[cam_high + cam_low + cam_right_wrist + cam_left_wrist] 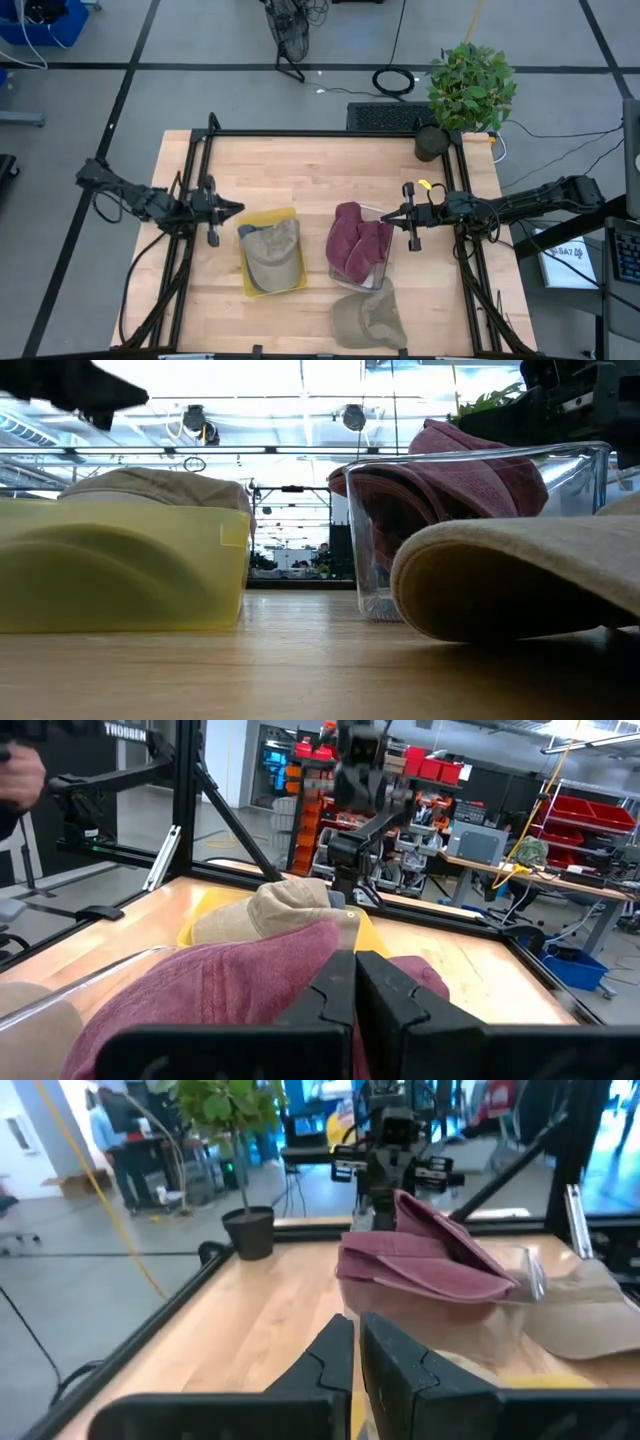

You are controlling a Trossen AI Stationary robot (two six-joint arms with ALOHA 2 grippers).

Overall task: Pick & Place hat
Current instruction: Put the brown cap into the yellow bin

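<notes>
Fingers of the left gripper [236, 209] are pressed together with nothing between them, hovering just beside the yellow bin [250, 283] at its left edge; from the left wrist view the closed fingers [335, 1365] fill the foreground and block most of the bin below them, so only a sliver of yellow shows. The right gripper [388, 217] likewise has its fingers drawn tight and empty, poised at the right rim of the clear container [376, 277]. A khaki hat [274, 252] sits inside the yellow bin, its crown rising above the rim in the low view [155, 484], while its lower part shows dimly through the bin's wall. A maroon hat [356, 241] lies folded in the clear container, spilling above the rim; in the right wrist view [230, 990] it takes up much of the frame and the right fingers [335, 995] cover its middle. A second tan hat [368, 320] rests on the wooden tabletop [300, 165] just in front of the clear container, near the front edge; in the low view [520, 580] it looms close and is cut off at the right side. A potted plant [465, 90] stands at the far right corner. Whether the tan hat touches the container cannot be told.
</notes>
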